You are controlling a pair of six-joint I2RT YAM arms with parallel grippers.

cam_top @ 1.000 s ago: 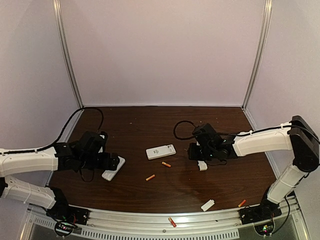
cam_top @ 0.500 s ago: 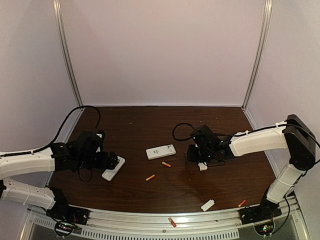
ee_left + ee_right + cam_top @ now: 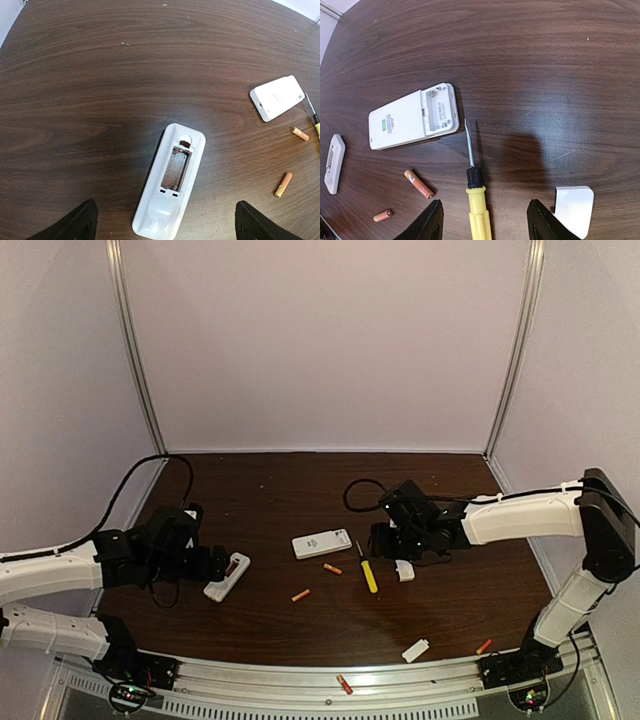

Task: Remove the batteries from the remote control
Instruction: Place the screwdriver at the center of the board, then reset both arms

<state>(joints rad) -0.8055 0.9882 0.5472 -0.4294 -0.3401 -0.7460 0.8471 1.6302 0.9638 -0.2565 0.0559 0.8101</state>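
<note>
Two white remote controls lie back-up on the dark table. The left remote (image 3: 170,182) has its battery bay uncovered and bare; its near end lies between the wide-apart fingers of my open left gripper (image 3: 165,229), untouched. The middle remote (image 3: 412,117) also has an uncovered bay with no orange in it. Two orange batteries (image 3: 418,183) (image 3: 383,216) lie loose in front of it. Two more batteries (image 3: 344,684) (image 3: 484,646) lie near the front rail. My right gripper (image 3: 485,227) is open over a yellow-handled screwdriver (image 3: 477,205) lying on the table.
A white cover (image 3: 574,202) lies just right of the right gripper, and another cover (image 3: 416,650) sits near the front right. A black cable (image 3: 360,490) loops behind the right wrist. The metal rail (image 3: 300,680) runs along the near edge.
My right gripper has opened and let go of the screwdriver, which now lies on the table beside the middle remote. The left arm has drawn back a little from the left remote.
</note>
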